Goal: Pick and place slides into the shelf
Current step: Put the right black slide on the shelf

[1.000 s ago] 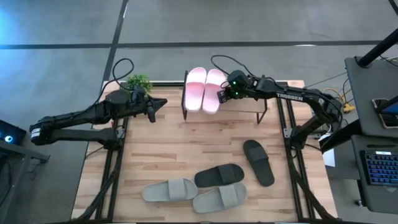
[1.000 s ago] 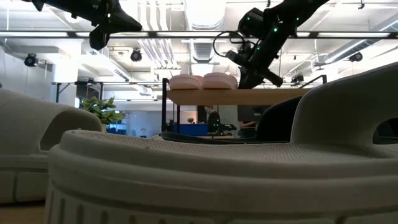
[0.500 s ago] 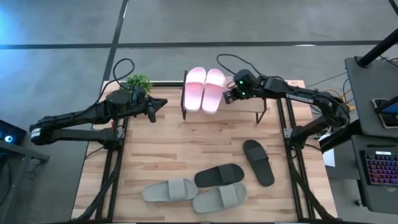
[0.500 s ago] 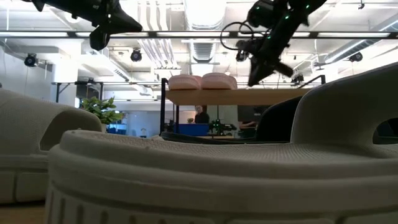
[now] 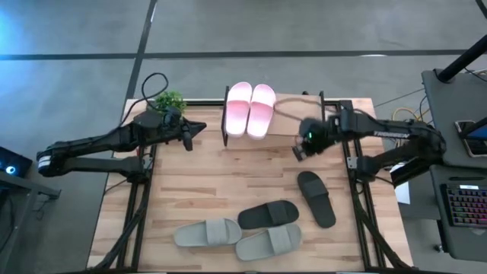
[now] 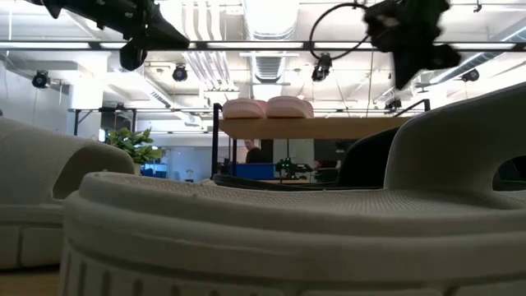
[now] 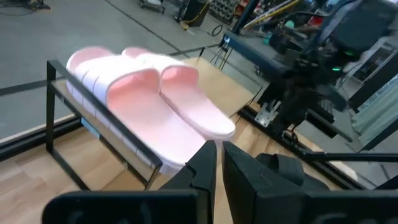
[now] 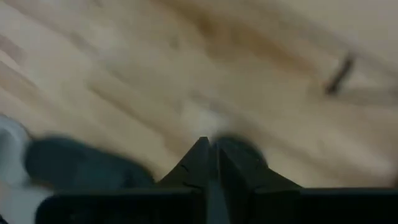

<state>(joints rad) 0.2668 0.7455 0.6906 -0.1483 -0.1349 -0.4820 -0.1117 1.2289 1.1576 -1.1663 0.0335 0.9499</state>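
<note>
Where the pale plank desk [image 5: 228, 175] stands on grey concrete under white ceiling beams, the pink slides [image 5: 250, 109] sit on the shelf [image 5: 312, 116] at the far edge. Black slides [image 5: 268, 215] and grey-green slides [image 5: 207, 233] lie near the front edge. The right pincer [image 5: 302, 149] hangs clenched and empty right of centre; the left pincer [image 5: 199, 128], clenched, waits by a plant [image 5: 169, 100]. No writing reads clearly.

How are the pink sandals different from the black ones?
The pink pair sits on the shelf, neatly side by side; the black pair lies on the table, apart, one black slide lying crosswise, the other black slide angled. Pink is pale, black dark. Both are open-toe, one-strap slides.
</note>
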